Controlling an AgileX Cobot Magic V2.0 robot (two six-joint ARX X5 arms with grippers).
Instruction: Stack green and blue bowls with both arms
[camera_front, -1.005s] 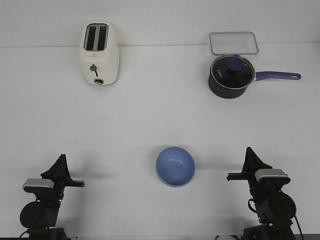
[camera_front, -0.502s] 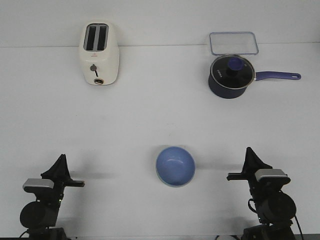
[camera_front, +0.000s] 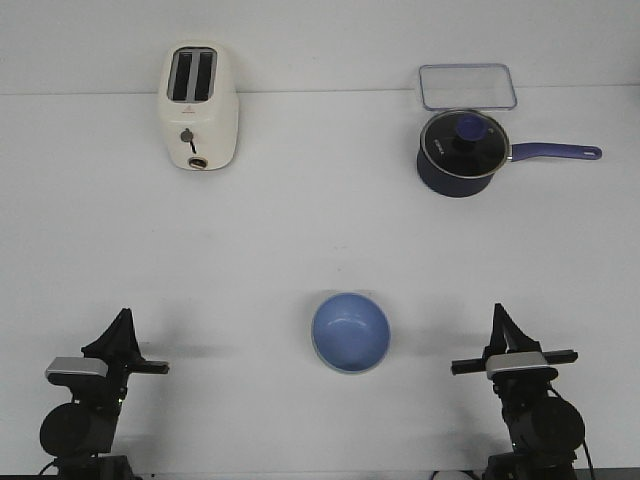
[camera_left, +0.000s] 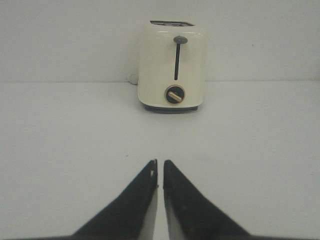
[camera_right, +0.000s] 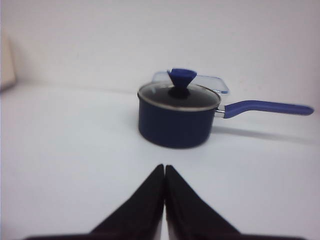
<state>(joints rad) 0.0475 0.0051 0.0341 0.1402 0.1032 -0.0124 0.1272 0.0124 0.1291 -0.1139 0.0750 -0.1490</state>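
Round matte blue bowl (camera_front: 350, 332) sits on smooth white worktop (camera_front: 320, 240); left fingers (camera_left: 159, 167) and right fingers (camera_right: 164, 172) pressed closed, empty.

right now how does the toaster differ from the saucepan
The toaster is cream and boxy, standing tall at the table's far left; the saucepan is dark navy, round and low, at the far right. The toaster has two open top slots and a front lever; the saucepan is covered by a glass lid and has a long blue handle pointing right. Both stand upright, untouched.
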